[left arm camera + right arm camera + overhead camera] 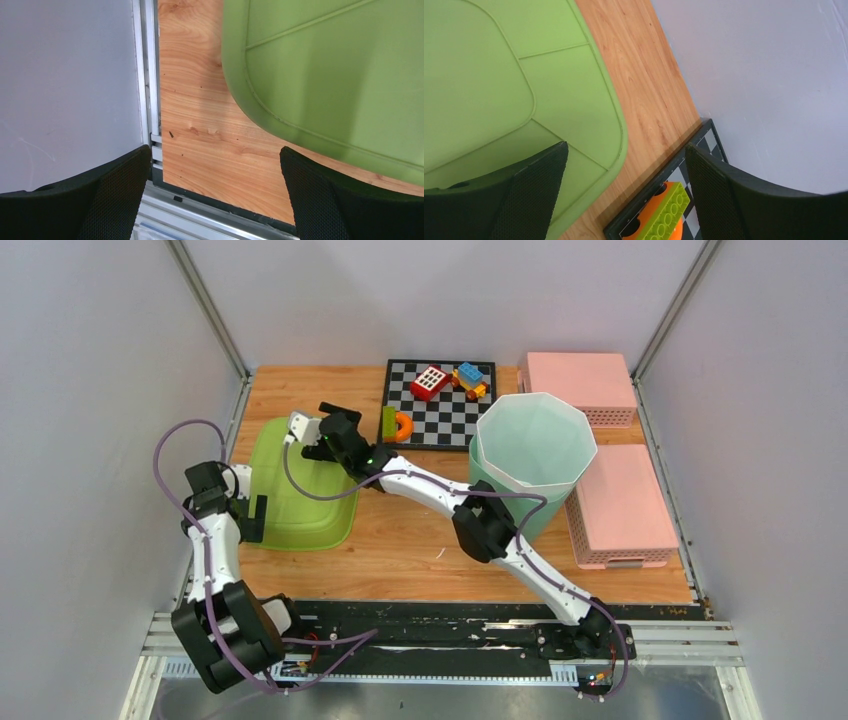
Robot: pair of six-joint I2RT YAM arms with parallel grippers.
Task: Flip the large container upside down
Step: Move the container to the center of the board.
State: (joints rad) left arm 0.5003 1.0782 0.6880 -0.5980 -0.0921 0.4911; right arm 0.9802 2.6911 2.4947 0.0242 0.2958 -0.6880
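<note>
A green container (pixel 300 490) lies at the left of the table, its upward face flat with raised ribs. It also shows in the left wrist view (pixel 340 70) and the right wrist view (pixel 499 85). A tall teal bucket (pixel 530 440) stands upright, open end up, right of centre. My left gripper (pixel 252 520) is open and empty at the green container's near left corner (pixel 215 190). My right gripper (pixel 335 420) is open and empty above its far right corner (pixel 626 190).
A checkerboard (pixel 445 420) at the back centre carries several toy bricks, including an orange and lime piece (pixel 664 215) beside my right gripper. Two pink baskets (pixel 580 380) (pixel 620 505) sit at the right. Walls close in on the left, back and right.
</note>
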